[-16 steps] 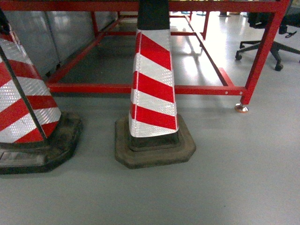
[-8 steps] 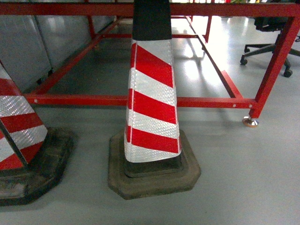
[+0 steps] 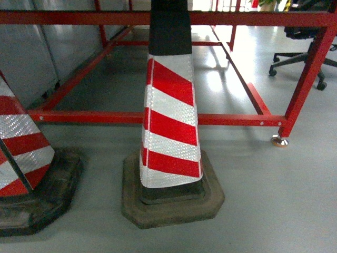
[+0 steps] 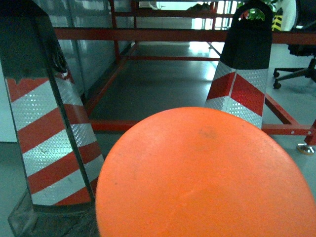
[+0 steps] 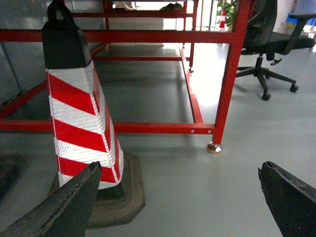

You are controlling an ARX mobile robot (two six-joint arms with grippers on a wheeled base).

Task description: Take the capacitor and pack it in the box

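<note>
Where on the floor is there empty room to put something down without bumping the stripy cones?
The grey floor right of the middle cone, in front of the red frame, is bare. The narrow strip between that cone and the left cone is tighter. Under the frame, crossbars crowd it.

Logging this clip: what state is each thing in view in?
Middle cone: upright on its base.
Left cone: upright, partly cropped.
Right gripper: open, empty.
Orange round surface: fills left wrist view, unidentifiable.
Office chair: upright on its wheels.
Capacitor, box: not in view.
</note>
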